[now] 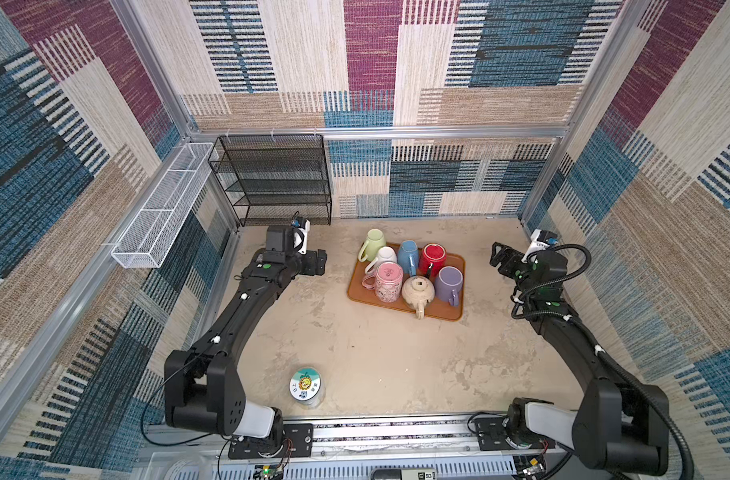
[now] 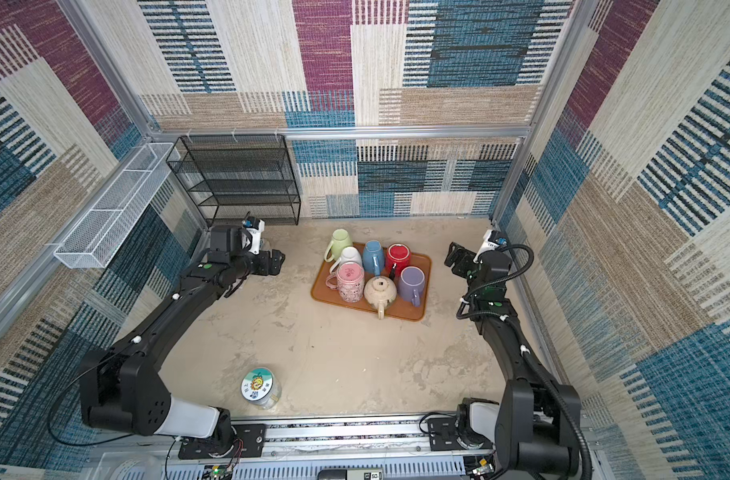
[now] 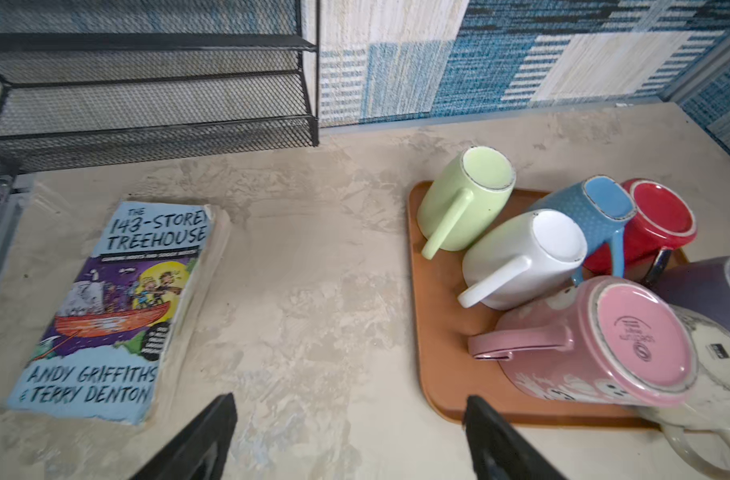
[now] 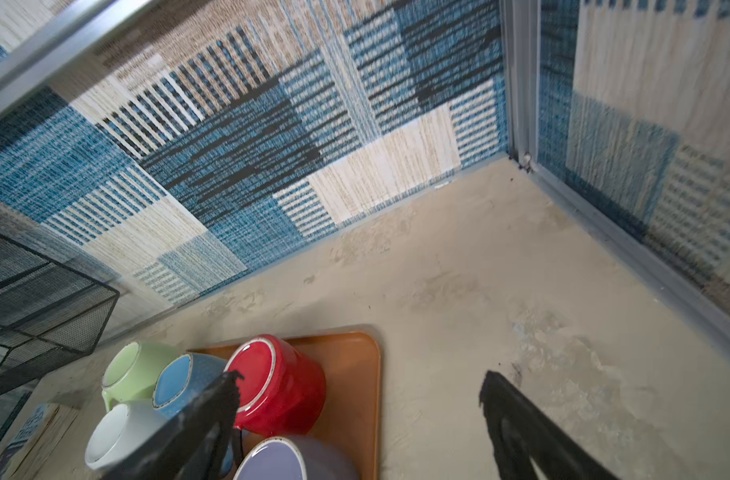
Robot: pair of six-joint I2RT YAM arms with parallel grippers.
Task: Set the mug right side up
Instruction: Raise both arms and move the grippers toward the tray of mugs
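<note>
The mugs (image 1: 388,280) sit bottom-up, packed close on the orange tray (image 1: 443,310) (the green mug (image 1: 371,241) leans at its back corner). The left wrist view shows a book (image 3: 114,311) that both top views miss; they show a jar (image 1: 306,384). The left gripper (image 3: 351,399) and right gripper (image 4: 361,374) gape wide and hold nothing. Bare table lies all round the tray.

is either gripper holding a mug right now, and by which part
Nothing is held. The left gripper and right gripper both stand open and empty, either side of the tray.
</note>
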